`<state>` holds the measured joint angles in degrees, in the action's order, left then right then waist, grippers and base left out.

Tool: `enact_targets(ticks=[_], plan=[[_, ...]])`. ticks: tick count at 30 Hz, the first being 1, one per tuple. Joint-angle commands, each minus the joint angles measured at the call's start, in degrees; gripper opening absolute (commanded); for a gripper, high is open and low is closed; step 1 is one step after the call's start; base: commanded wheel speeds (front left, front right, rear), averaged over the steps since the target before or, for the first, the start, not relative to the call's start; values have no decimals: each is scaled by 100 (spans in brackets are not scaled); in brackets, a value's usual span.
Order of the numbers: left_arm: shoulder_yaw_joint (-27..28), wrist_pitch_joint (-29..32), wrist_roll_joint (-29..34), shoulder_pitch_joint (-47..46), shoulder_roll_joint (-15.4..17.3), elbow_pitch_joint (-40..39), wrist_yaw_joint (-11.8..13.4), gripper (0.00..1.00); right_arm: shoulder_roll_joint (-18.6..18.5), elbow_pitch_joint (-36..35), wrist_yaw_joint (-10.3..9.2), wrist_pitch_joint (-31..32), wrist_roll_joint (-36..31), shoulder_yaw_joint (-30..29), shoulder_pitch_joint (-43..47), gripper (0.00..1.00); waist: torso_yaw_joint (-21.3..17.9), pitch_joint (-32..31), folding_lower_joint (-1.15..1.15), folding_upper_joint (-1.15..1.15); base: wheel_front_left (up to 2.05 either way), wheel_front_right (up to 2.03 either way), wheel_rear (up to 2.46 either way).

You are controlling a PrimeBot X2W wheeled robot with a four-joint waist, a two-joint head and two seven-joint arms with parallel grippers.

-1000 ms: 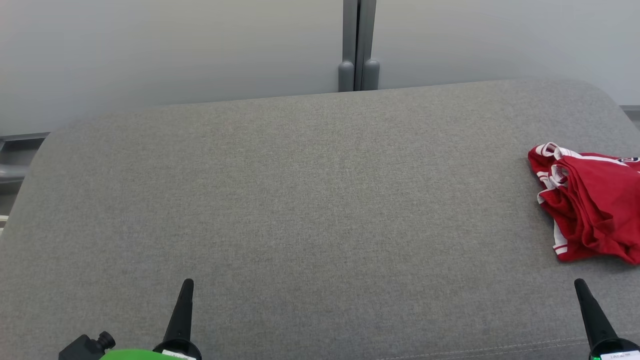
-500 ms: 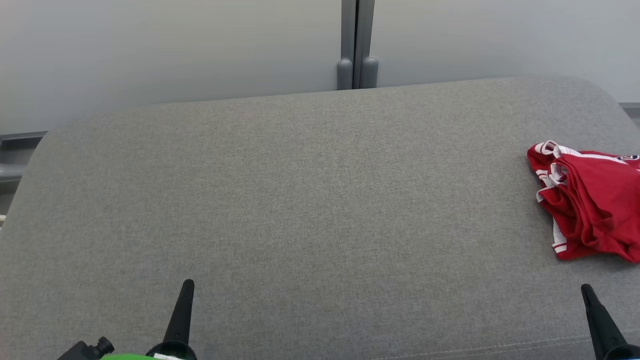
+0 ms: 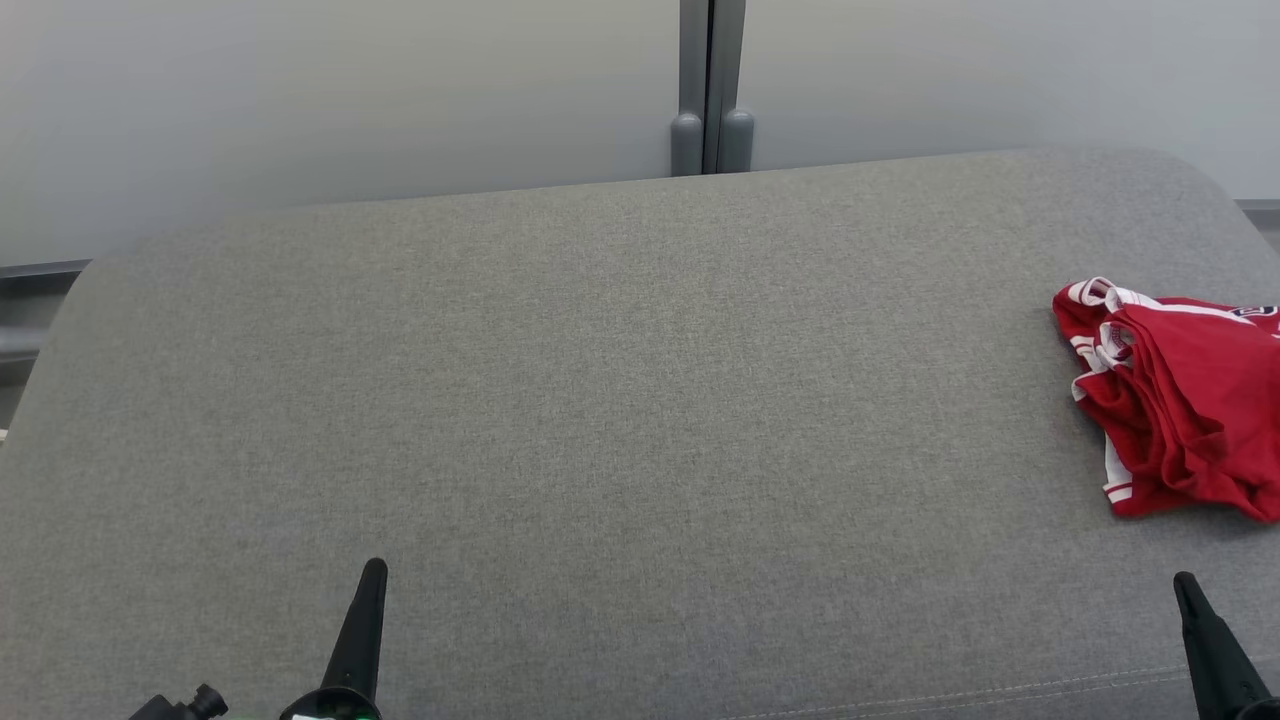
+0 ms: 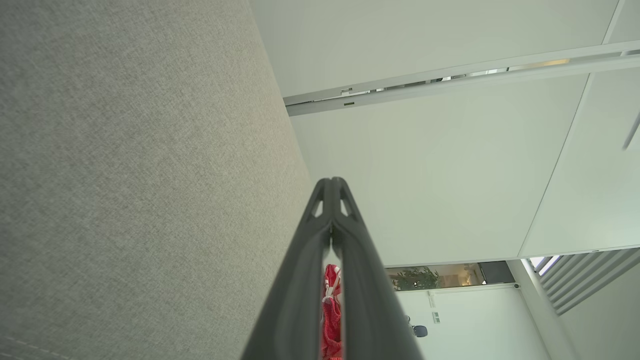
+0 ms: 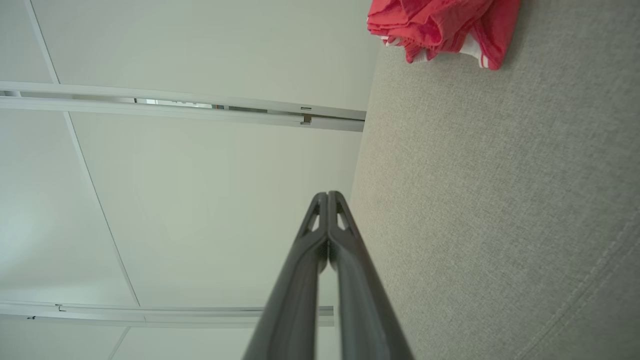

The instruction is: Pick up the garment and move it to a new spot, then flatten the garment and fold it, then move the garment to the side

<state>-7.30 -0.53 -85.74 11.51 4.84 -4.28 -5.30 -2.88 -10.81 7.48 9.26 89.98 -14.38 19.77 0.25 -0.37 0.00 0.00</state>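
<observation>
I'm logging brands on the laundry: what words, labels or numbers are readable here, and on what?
Nothing can be read with certainty.
Dark patch at the right edge of the garment: print too small to read.
Small wall sign in the left wrist view: too small and blurred to read.

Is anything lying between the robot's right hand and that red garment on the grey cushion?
Nothing visible stands in the way. The right hand, shut, points up from the near edge. The garment lies bunched a little beyond it, and between the two there is just bare cushion.
</observation>
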Motion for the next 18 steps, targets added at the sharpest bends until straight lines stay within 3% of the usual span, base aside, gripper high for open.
enact_targets(ticks=[1, 18], plan=[[51, 45, -112, 87, -15, -53, -58, 0, -8, -57, 2, 39, 141, -35, 89, 0, -2, 4, 0, 0, 0, 0, 0], [183, 186, -664, 209, -145, -155, -244, 0, -3, -160, 2, 168, 863, -120, 243, 0, -27, 44, 0, 0, 0, 0, 0]])
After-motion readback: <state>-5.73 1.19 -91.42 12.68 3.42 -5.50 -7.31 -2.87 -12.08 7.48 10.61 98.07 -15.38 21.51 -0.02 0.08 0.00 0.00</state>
